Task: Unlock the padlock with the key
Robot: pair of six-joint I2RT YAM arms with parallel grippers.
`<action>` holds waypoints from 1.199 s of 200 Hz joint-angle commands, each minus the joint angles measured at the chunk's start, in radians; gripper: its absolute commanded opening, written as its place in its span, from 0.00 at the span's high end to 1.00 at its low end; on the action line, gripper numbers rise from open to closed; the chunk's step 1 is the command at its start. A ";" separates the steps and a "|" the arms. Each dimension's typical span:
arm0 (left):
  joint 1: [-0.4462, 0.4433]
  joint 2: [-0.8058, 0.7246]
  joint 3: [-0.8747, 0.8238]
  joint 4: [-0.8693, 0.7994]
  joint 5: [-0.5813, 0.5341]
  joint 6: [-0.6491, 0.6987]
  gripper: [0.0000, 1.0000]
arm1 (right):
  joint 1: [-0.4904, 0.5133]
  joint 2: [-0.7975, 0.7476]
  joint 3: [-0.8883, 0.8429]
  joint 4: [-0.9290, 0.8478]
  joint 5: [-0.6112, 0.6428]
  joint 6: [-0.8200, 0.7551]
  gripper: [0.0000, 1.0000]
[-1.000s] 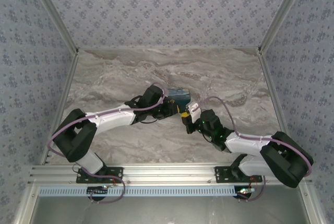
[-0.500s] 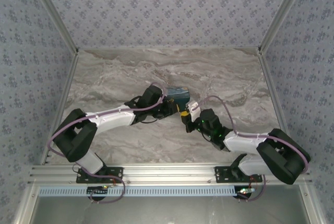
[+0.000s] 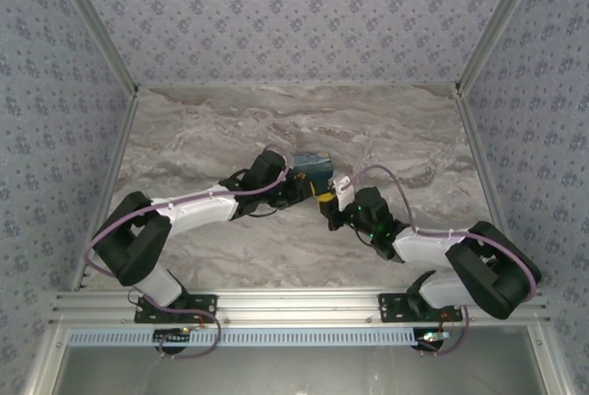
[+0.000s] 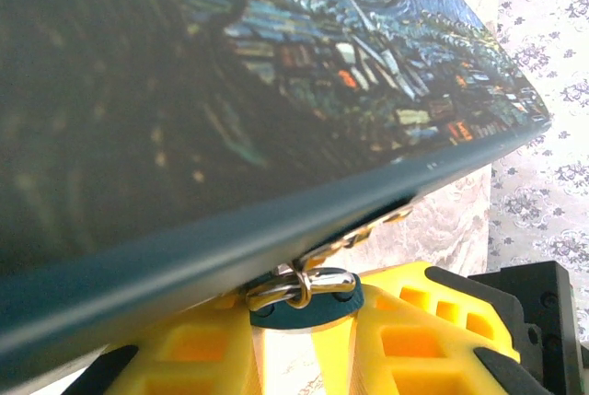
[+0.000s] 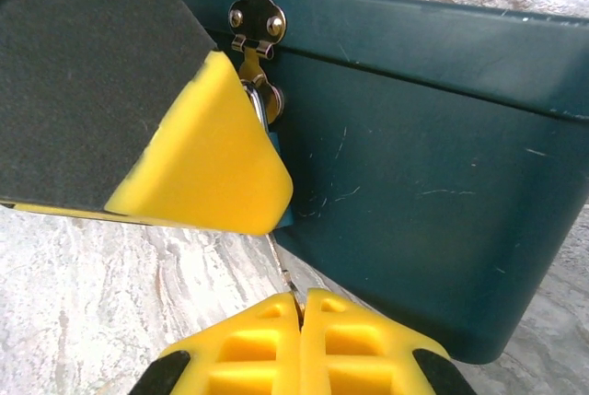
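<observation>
Left end effector (image 4: 287, 340) nipped partway on padlock (image 4: 317, 308), hanging from hasp (image 5: 256, 17) on box (image 5: 414, 137) front | right end effector (image 5: 300, 326) pinched fully shut on key (image 5: 285, 271), padlock at its 12 o'clock | risk: left finger (image 5: 202, 151) masks keyway; blade may skid, twist in pinch.

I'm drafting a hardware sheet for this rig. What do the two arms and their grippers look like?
The left arm and right arm have white link covers between bulky black joints, with a lilac cable looping along each. The left gripper and right gripper carry bright yellow fingers with moulded rectangular recesses, on black mounts.
</observation>
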 commanded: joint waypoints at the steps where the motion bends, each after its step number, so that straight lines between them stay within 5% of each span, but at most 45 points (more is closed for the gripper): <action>1: -0.013 -0.033 -0.002 0.043 0.063 0.009 0.78 | -0.023 0.003 0.043 0.116 -0.086 0.039 1.00; 109: -0.014 -0.034 -0.006 0.047 0.064 0.011 0.78 | -0.087 0.046 0.062 0.161 -0.236 0.101 1.00; 240: -0.015 -0.027 -0.002 0.045 0.067 0.007 0.78 | -0.060 0.066 0.109 0.163 -0.198 0.078 1.00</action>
